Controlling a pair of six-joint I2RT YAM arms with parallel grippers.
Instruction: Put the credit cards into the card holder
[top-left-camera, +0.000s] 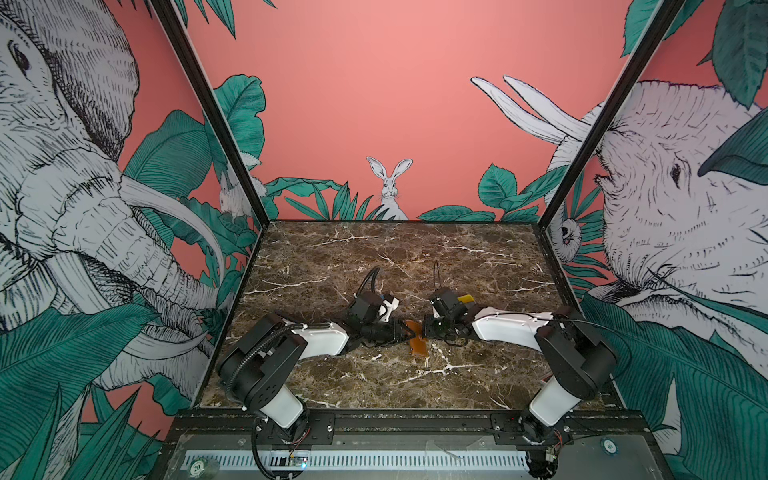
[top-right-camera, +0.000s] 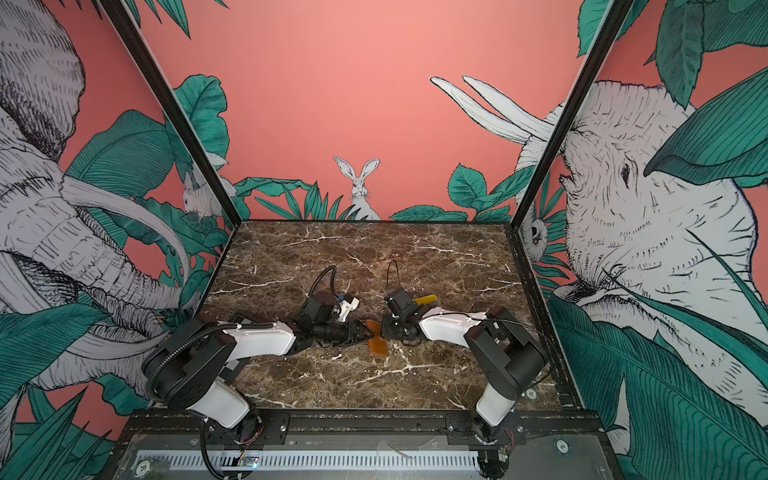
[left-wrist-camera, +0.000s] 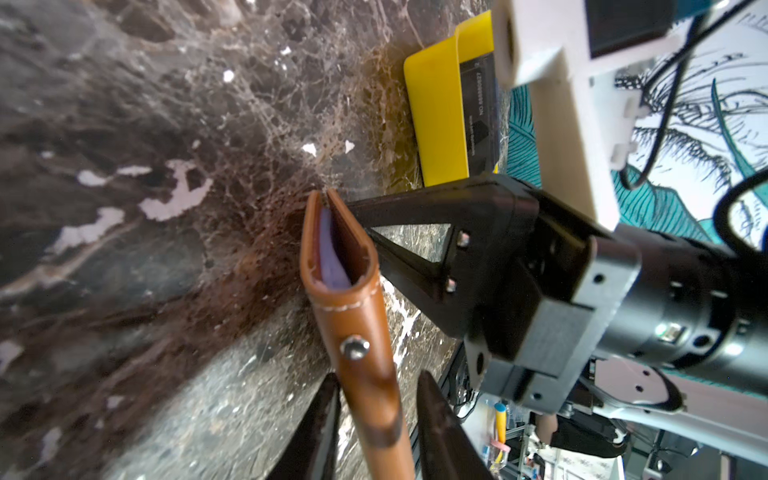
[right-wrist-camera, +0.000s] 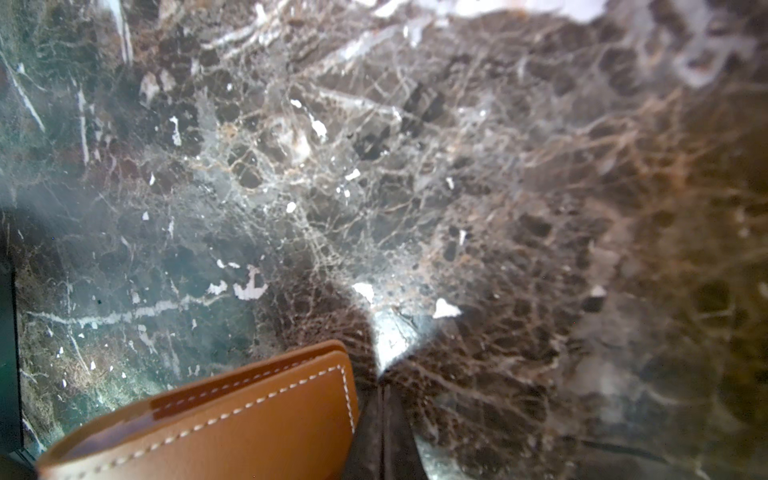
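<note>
Where my two arms meet, at the middle of the bench (top-left-camera: 374, 257) and a little toward its near side, the card holder (top-left-camera: 417, 345) (top-right-camera: 378, 347) (left-wrist-camera: 357, 320) (right-wrist-camera: 249, 415) stands edge-on between my hands. Its tan leather covers are parted slightly at one end, and my left wrist view shows pale purple sleeves (left-wrist-camera: 332, 257) in the gap. I cannot tell whether its lower edge rests on the bench.

My left hand (top-left-camera: 404, 329) (top-right-camera: 365, 329) (left-wrist-camera: 376, 376) comes at it from the left. Its fingers are narrow, set one on each side of the leather just below the snap stud (left-wrist-camera: 354, 347). One finger lies against the leather, and a sliver of bench shows between the other finger and the holder, so I am not clamped on it.

My right hand (top-left-camera: 426, 328) (top-right-camera: 385, 326) (left-wrist-camera: 352, 208) (right-wrist-camera: 382, 386) reaches in from the right with its fingers pressed together. Their tip is just past the edge of the holder's far end. I cannot tell whether any leather is pinched between them.

The credit cards (left-wrist-camera: 482, 108) lie in the yellow tray (left-wrist-camera: 436, 116) (top-left-camera: 466, 298) (top-right-camera: 428, 299), farther back and to the right of the holder, apart from it. I see only a dark card with white print. In both top views my right wrist covers most of the tray and hides the cards.
</note>
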